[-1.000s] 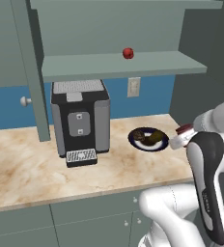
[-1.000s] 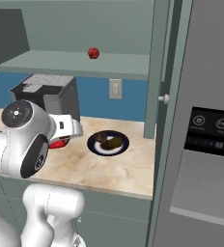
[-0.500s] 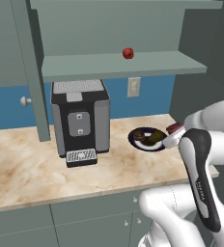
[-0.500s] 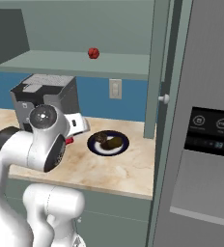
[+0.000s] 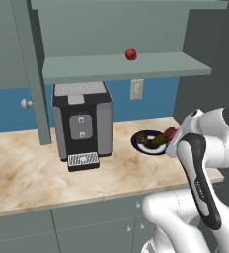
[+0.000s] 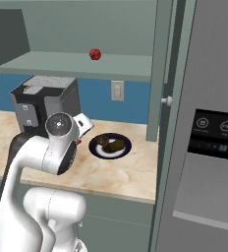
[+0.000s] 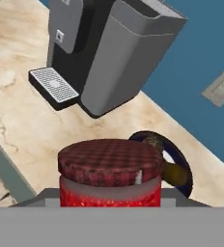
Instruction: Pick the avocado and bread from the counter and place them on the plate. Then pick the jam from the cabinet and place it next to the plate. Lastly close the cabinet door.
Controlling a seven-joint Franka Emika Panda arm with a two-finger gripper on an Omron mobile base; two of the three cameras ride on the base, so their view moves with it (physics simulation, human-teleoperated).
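Observation:
The jam (image 7: 110, 173), a red jar with a dark checked lid, sits close at the bottom of the hand view, and my gripper (image 5: 172, 137) is shut on it. Only a sliver of the jam (image 5: 170, 132) peeks out beside my white forearm at the plate's right edge. The plate (image 5: 136, 144) lies on the counter right of the coffee machine. It carries the bread (image 5: 142, 138) and the olive-brown avocado (image 5: 159, 142). From the hand, the plate (image 7: 181, 161) lies just behind the jar. The cabinet door (image 6: 159, 69) stands open, edge-on, with a pale knob.
A black and grey coffee machine (image 5: 82, 121) stands left of the plate. A small red ball (image 5: 131, 54) rests on the cabinet shelf. A second open door (image 5: 35, 74) hangs at the left. A wall outlet (image 5: 136, 89) sits behind the plate, and a grey fridge (image 6: 209, 128) stands at far right.
My hand has carried the jam leftward in the left base view, closer to the plate's right edge, and the forearm has swung with it. Plate, bread and avocado stay put.

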